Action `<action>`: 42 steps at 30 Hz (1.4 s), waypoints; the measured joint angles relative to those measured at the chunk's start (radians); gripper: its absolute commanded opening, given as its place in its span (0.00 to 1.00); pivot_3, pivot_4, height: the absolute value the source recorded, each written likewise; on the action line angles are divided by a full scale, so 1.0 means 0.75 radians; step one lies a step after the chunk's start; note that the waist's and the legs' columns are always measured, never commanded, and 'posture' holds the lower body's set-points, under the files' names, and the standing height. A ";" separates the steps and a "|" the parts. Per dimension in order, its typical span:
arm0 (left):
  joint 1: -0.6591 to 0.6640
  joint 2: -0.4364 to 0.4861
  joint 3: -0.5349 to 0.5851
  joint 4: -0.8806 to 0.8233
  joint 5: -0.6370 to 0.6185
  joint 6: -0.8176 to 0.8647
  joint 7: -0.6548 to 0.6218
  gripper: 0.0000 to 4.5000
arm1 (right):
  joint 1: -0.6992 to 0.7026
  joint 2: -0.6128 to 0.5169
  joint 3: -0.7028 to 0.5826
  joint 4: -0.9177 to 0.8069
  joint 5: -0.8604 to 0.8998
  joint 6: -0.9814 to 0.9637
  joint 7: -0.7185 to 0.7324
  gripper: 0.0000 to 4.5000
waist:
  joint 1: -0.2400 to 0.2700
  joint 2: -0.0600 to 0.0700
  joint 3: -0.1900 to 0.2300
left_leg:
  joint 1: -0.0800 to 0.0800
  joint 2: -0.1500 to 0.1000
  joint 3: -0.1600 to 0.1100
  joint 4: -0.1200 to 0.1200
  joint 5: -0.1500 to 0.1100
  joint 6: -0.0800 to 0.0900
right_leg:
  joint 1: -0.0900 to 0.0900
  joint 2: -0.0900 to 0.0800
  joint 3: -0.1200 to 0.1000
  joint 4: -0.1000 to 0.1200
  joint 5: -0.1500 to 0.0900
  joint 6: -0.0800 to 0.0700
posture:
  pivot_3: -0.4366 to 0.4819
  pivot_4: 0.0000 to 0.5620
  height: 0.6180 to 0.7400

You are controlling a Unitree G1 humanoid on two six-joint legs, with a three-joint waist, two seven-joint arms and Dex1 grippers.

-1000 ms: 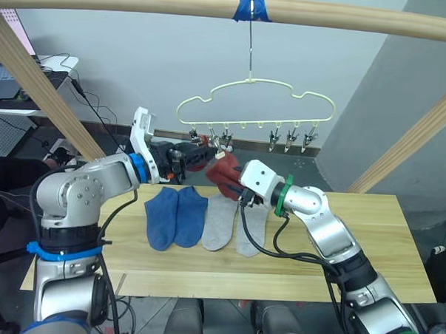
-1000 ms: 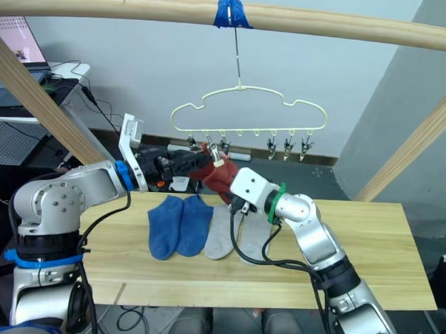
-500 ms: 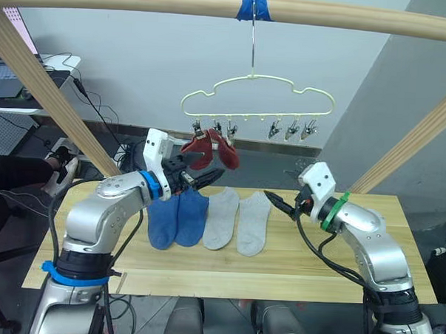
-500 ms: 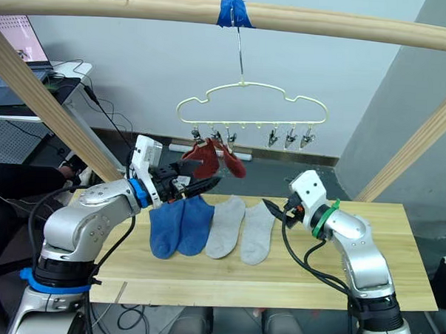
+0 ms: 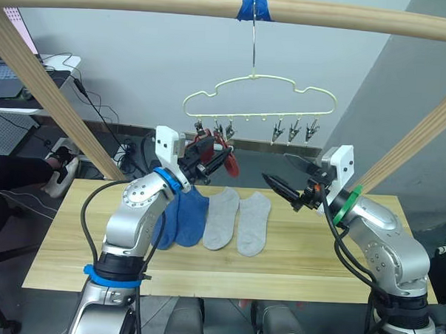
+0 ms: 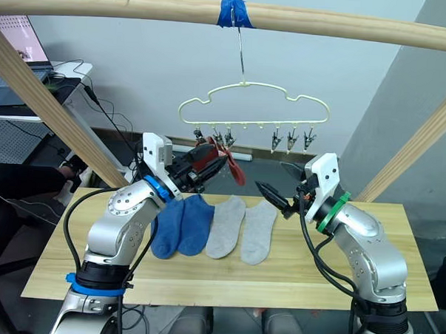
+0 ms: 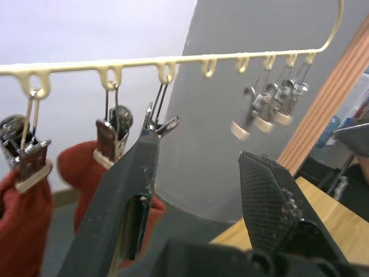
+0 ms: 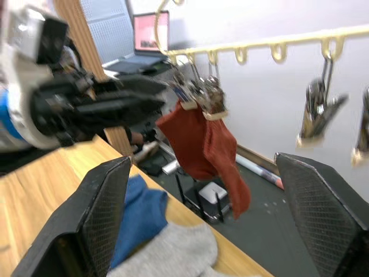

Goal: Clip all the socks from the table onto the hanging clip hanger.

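Half open and empty, the left gripper (image 7: 196,190) sits just under the hanger (image 5: 260,98); the right gripper (image 5: 283,177) hovers wide open, holding nothing.
Two red socks (image 6: 222,158) hang clipped; blue socks (image 6: 181,223) and grey socks (image 6: 242,227) lie on the table (image 5: 292,270).

The left gripper (image 5: 216,161) hides much of the red socks (image 5: 206,148); its arm covers one blue sock (image 5: 163,222).

Soft cloth socks (image 5: 224,219) on matt wooden table (image 5: 292,270).
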 measured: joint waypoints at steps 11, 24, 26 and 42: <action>-0.069 -0.110 -0.041 0.179 0.114 -0.188 0.049 0.54 | -0.036 -0.024 -0.003 -0.059 0.130 0.069 -0.076 0.93 | -0.002 0.000 0.000 | 0.000 0.000 0.000 0.000 0.000 0.000 | 0.000 0.000 0.000 0.000 0.000 0.000 | 0.43 0.36 1.00; -0.132 -0.144 -0.037 0.335 0.182 -0.337 0.109 0.54 | -0.036 -0.056 0.010 -0.069 0.165 0.068 -0.114 0.93 | -0.004 0.000 0.000 | -0.001 0.000 0.000 0.000 0.000 0.000 | 0.000 0.001 0.000 0.000 0.000 0.000 | 0.41 0.37 1.00; -0.137 -0.145 -0.037 0.347 0.182 -0.339 0.109 0.54 | -0.036 -0.057 0.010 -0.069 0.165 0.066 -0.115 0.93 | -0.007 0.000 0.000 | -0.001 0.000 0.000 0.000 0.000 0.000 | 0.000 0.001 0.000 0.000 0.000 0.000 | 0.41 0.37 1.00; -0.195 -0.186 -0.034 0.482 0.207 -0.419 0.143 0.54 | -0.036 -0.083 0.011 -0.075 0.168 0.062 -0.127 0.93 | -0.022 0.000 0.000 | -0.001 0.000 0.000 0.000 0.000 0.000 | 0.000 0.001 0.000 -0.001 0.000 0.000 | 0.38 0.38 1.00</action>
